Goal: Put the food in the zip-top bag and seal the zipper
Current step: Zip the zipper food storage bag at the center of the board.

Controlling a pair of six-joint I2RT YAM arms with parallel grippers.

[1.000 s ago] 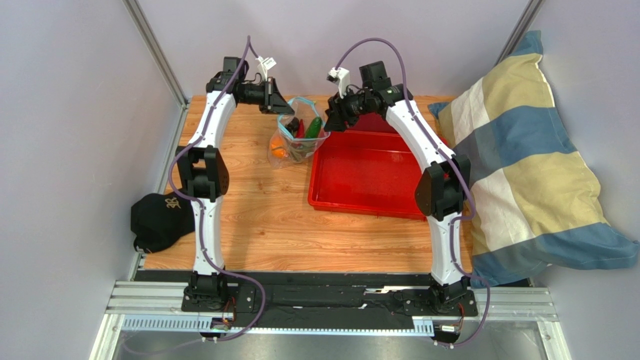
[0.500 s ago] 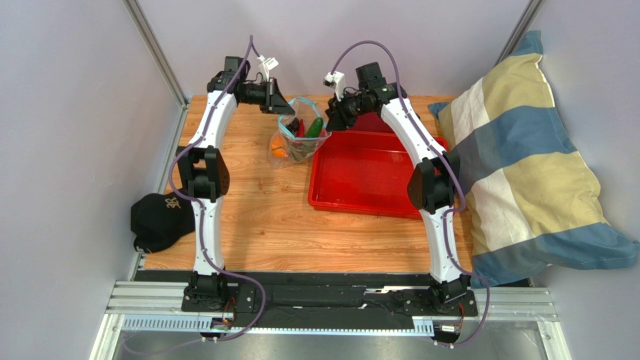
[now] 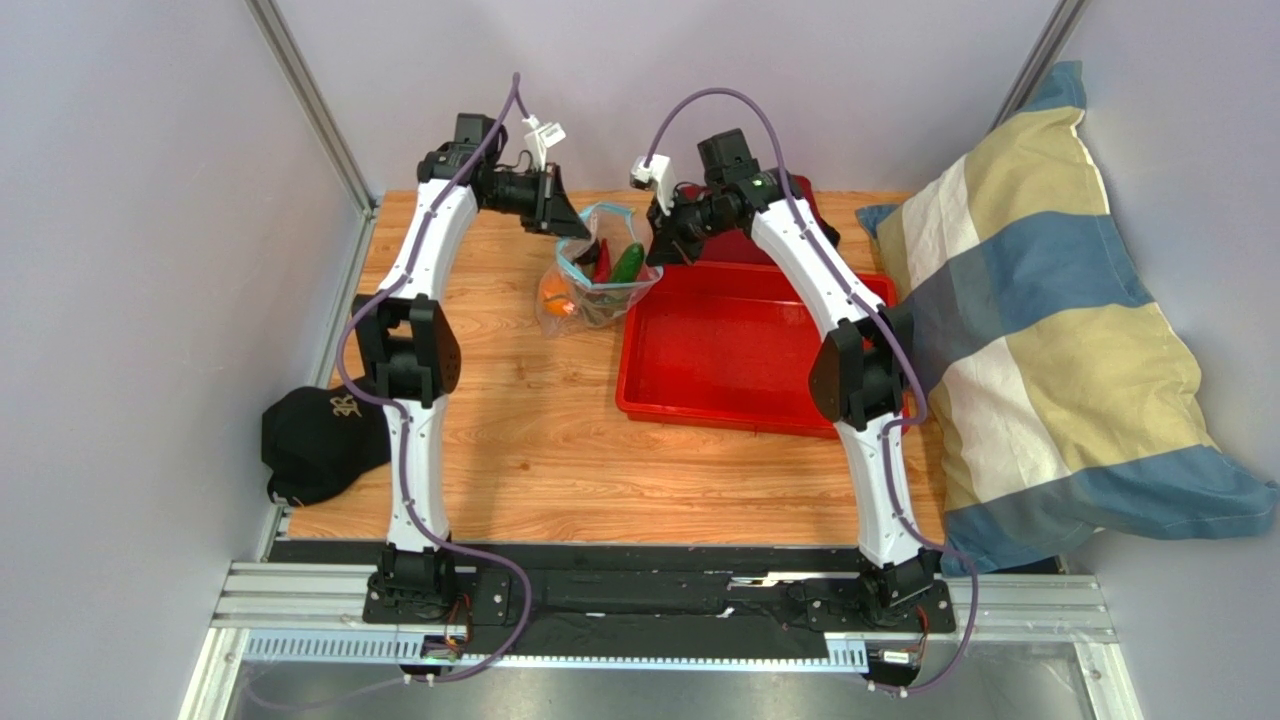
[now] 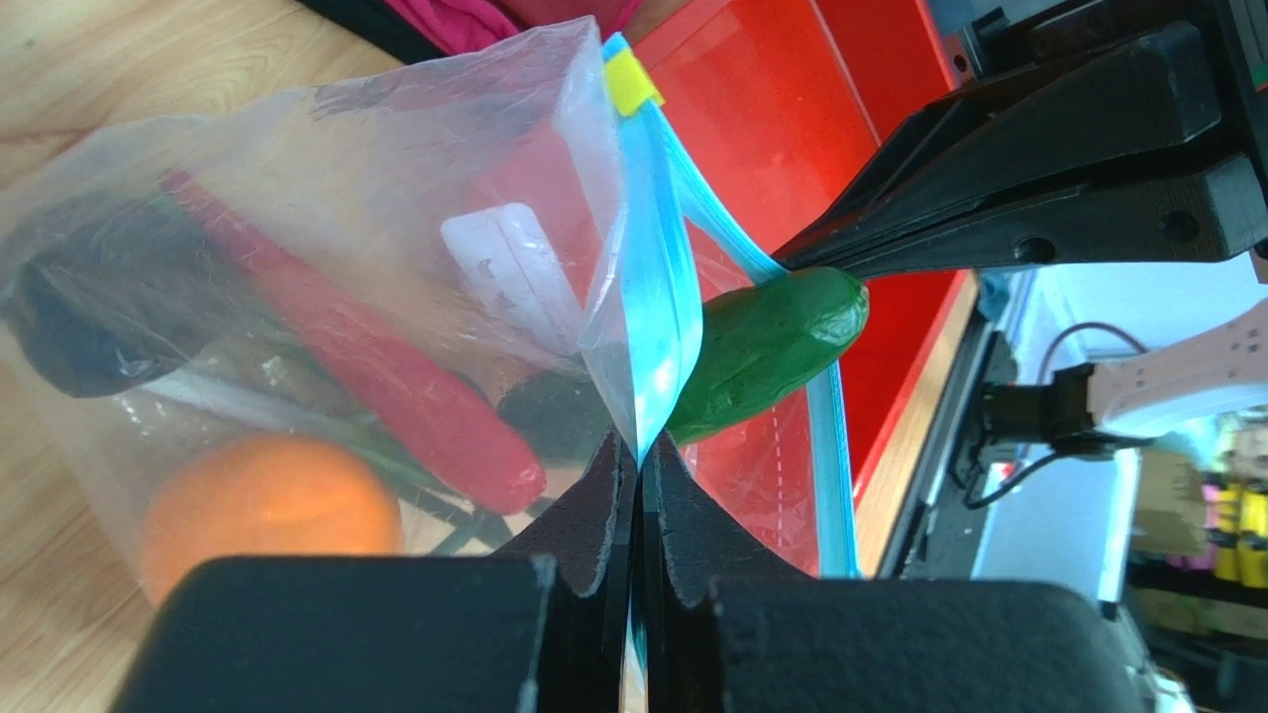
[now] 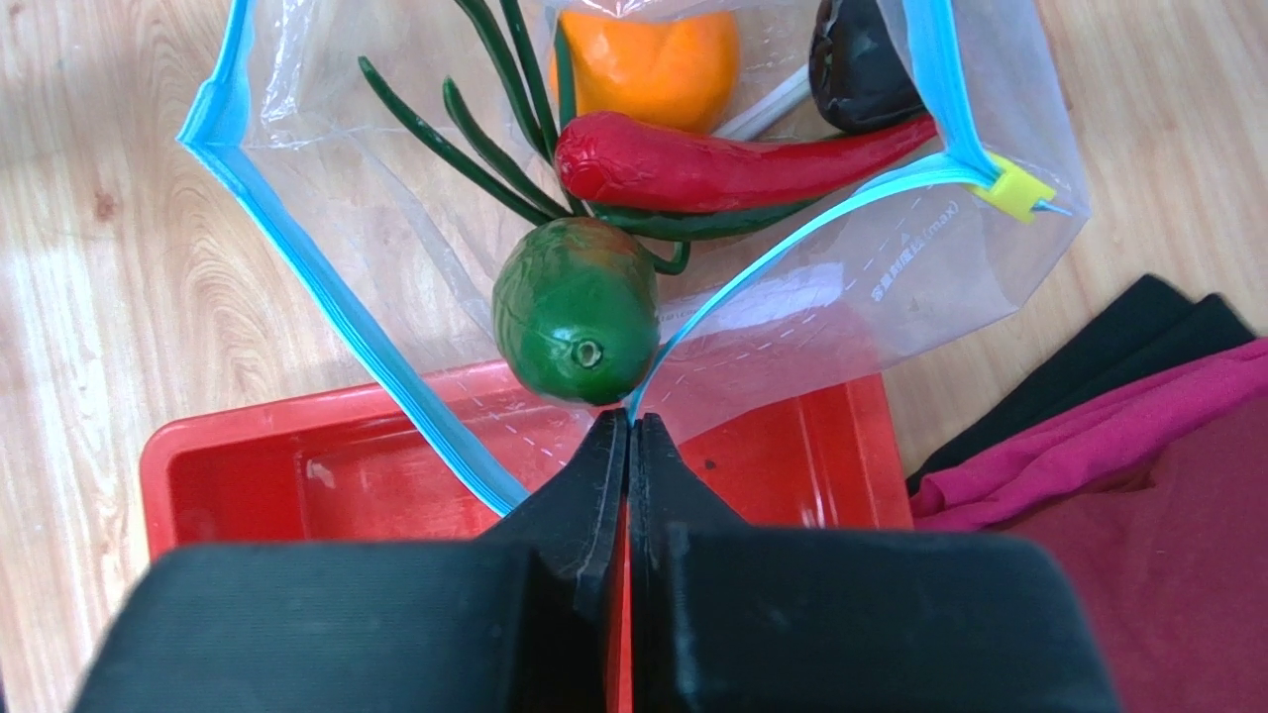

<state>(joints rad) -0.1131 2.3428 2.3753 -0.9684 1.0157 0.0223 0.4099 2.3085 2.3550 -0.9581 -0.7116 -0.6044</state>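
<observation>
Sealing step, mouth not yet closed. Red tray [image 3: 751,353] nearest; at its far-left corner the zip-top bag [image 3: 583,293] holds the food [image 5: 700,167] (one green vegetable [image 5: 576,312] pokes out). Left gripper [image 4: 637,453] and right gripper [image 5: 628,424] pinch opposite zipper [image 4: 652,282] sides; next, probably: tuck vegetable, press strips together.

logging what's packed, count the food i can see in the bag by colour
orange: 1, the orange fruit
red: 1, the red chili
dark: 1, the dark round piece
green: 2 visible, the thick green vegetable and the green onion
total: 5 visible in the zip-top bag
</observation>
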